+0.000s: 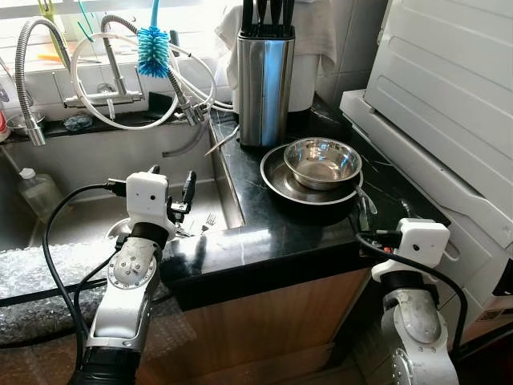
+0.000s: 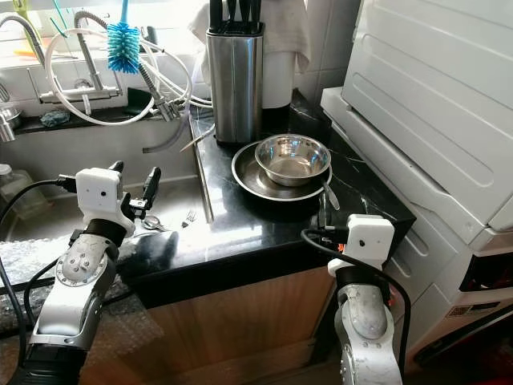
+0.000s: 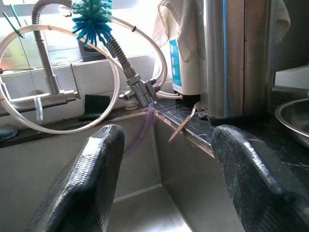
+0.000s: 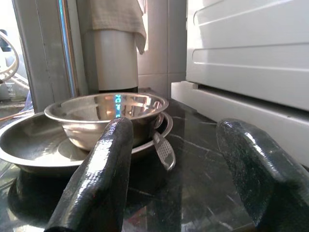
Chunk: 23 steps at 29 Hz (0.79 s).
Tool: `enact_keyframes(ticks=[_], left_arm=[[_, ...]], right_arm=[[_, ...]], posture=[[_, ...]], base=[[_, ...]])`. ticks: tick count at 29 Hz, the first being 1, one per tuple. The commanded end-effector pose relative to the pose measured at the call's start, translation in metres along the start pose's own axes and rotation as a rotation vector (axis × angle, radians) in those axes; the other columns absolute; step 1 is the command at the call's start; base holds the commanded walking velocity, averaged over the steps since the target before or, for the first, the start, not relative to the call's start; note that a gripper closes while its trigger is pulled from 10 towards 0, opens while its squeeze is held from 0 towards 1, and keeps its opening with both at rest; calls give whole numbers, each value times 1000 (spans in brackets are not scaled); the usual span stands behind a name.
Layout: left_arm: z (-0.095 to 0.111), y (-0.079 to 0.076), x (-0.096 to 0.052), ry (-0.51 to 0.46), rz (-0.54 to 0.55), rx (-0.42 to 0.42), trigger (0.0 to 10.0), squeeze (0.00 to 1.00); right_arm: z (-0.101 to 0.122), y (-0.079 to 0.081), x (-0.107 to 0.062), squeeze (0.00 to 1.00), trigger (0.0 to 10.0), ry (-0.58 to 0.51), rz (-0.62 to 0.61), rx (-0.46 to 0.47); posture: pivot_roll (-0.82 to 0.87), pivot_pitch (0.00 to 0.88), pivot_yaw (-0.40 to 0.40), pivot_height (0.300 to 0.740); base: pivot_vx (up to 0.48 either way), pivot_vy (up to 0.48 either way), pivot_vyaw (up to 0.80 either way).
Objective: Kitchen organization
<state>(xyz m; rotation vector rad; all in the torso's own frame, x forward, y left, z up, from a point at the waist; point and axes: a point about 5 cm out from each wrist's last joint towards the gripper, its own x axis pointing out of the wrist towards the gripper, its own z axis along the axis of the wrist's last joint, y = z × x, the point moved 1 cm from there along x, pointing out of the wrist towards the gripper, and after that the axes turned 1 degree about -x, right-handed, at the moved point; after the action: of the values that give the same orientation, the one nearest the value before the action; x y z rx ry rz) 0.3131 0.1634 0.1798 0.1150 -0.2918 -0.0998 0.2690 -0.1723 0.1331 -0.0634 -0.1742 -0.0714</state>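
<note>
Standing near the right front part of the black worktop (image 1: pixel 264 237), a steel bowl (image 1: pixel 322 161) rests inside a wider steel plate (image 1: pixel 282 181), with a utensil handle (image 4: pixel 164 151) lying against the plate's rim on the side toward the white appliance (image 1: pixel 449 96). The right pincer (image 4: pixel 181 174) sits at the worktop's front right corner, low and level with the surface, pointed at the bowl and plate; they lie just beyond its fingertips, not touching. Its two black fingers (image 4: pixel 99 179) are spread wide and grip nothing.

The left pincer (image 3: pixel 166 179) hangs over the sink (image 1: pixel 88 216) just beyond the worktop's left edge, fingers likewise wide apart and empty. It faces the far side of the sink, where a flexible tap hose (image 3: pixel 123 58) and a blue bottle brush (image 1: pixel 152 50) are seen. A fork (image 1: pixel 208 220) lies in the sink basin near this pincer. A steel knife block (image 1: pixel 264 84) stands at the worktop's rear left, behind the plate.
</note>
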Motion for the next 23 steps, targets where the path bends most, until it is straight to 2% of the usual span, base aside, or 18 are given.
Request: enact_keyframes(ticks=[1, 13, 16, 23], left_arm=[[4, 1, 0, -17, -16, 30, 10000, 0], [7, 1, 0, -26, -30, 37, 10000, 0], [8, -1, 1, -30, -40, 36, 10000, 0], [8, -2, 1, -31, -48, 36, 10000, 0]], right_arm=[[0, 1, 1, 0, 10000, -5, -5, 10], [-5, 0, 3, 0, 10000, 14, -19, 45], [-7, 0, 4, 0, 10000, 27, -33, 87], [-7, -2, 5, 0, 10000, 27, -43, 94]], posture=[[-148, 0, -2, 740], [-147, 0, 10, 740], [-148, 0, 13, 740], [-144, 0, 13, 740]], base=[[0, 0, 0], [0, 0, 0], [0, 0, 0], [0, 0, 0]])
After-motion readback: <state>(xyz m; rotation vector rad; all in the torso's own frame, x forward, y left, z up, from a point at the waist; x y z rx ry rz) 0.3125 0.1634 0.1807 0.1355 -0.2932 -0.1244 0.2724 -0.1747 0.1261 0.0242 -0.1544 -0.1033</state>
